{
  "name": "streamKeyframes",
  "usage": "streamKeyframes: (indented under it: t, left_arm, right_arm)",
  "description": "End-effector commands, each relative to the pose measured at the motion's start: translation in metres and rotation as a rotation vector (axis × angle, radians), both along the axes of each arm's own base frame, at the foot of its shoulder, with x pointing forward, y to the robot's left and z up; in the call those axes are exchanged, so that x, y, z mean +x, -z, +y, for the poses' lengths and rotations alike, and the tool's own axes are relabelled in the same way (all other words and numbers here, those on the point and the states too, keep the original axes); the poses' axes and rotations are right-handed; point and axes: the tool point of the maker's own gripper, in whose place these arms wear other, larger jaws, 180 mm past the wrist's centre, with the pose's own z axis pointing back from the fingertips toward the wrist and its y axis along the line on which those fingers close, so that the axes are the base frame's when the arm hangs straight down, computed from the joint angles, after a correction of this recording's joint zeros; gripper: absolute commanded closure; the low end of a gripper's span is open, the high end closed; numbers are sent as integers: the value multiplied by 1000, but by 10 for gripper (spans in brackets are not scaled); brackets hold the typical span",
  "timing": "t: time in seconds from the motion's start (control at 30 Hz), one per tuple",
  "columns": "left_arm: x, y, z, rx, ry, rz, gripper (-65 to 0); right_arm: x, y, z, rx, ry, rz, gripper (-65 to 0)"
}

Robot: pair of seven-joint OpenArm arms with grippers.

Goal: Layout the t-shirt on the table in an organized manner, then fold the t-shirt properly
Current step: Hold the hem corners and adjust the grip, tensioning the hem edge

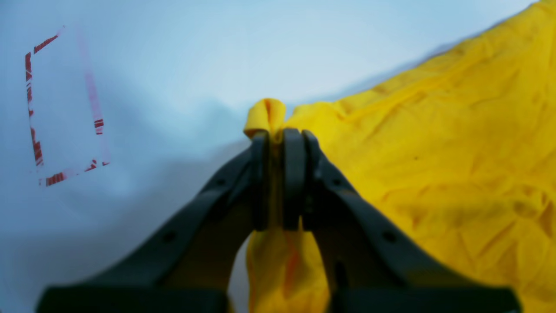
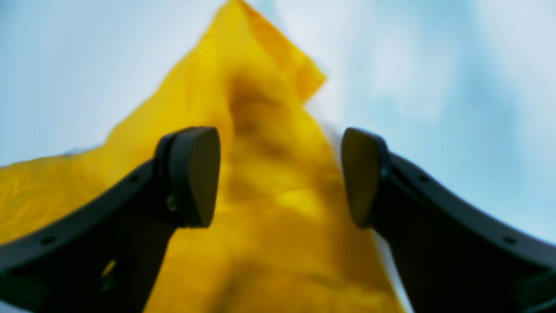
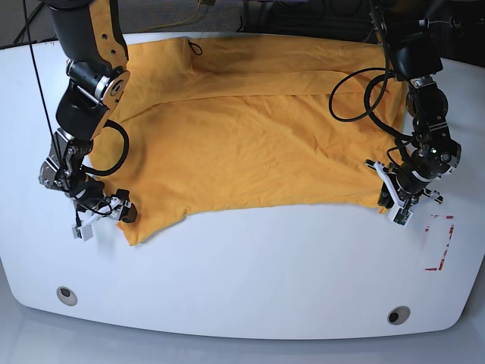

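My left gripper is clamped tight on the t-shirt hem at the table's three o'clock; my right gripper gapes wide over the eight o'clock corner, gripping nothing.

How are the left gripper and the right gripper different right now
The left gripper is shut, pinching a fold of the t-shirt; the right gripper is open, its pads apart with nothing clamped. The left gripper sits at the shirt's corner beside the red tape outline; the right gripper hangs over the opposite corner, with no tape near. Both are dark and low over the white table.
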Motion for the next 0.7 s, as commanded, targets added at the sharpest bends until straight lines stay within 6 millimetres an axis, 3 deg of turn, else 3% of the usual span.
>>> streamKeyframes:
  t: [0.0, 0.4, 0.57, 0.67]
  left_arm:
    - [11, -19, 2, -2, 3, -60, -27]
    - [12, -20, 2, -1, 3, -62, -27]
    - [12, -20, 2, -1, 3, -62, -27]
    - [12, -20, 3, 1, 3, -62, -27]
  right_arm:
    - [14, -21, -10, -11, 15, -64, -419]
    - [4, -5, 11, 17, -17, -11, -416]
    - [3, -3, 12, 19, -18, -7, -336]
    - [4, -2, 16, 23, -24, -6, -244]
